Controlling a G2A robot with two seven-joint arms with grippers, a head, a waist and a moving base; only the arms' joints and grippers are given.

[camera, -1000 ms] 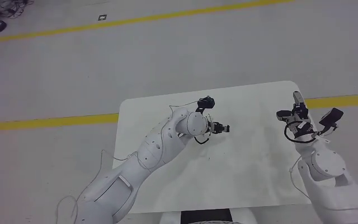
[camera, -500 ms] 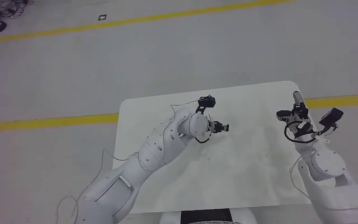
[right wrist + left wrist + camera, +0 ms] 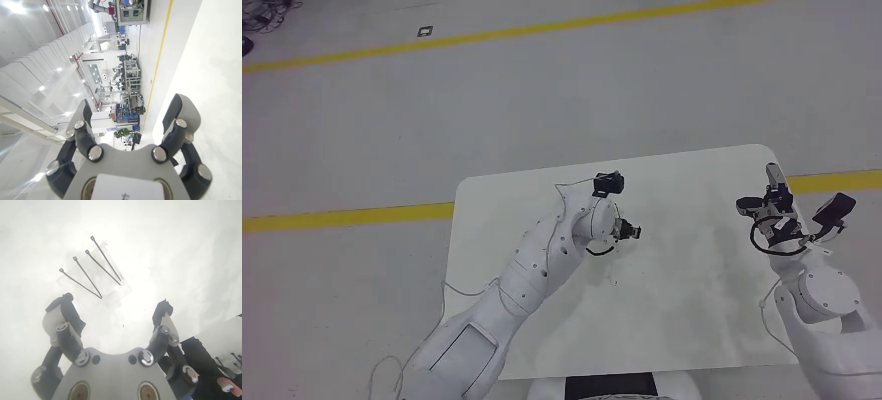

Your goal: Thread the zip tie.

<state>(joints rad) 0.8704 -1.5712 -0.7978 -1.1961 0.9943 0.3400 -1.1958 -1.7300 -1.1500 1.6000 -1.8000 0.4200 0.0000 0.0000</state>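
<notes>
The left end effector [image 3: 114, 303] is held released above the middle of the tabletop [image 3: 692, 300], with 4 zip ties [image 3: 87, 276] laid side by side on a clear sheet [image 3: 115, 289] just ahead of it, untouched. The right end effector [image 3: 130, 106] is held released, nothing grasped, at the tabletop's right edge

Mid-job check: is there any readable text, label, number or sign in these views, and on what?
No text reads clearly anywhere.
White label on the right wrist: a dark mark cut off at the edge, unreadable.
Square floor marker: too small to read.
Zip ties and table: no print visible.
</notes>
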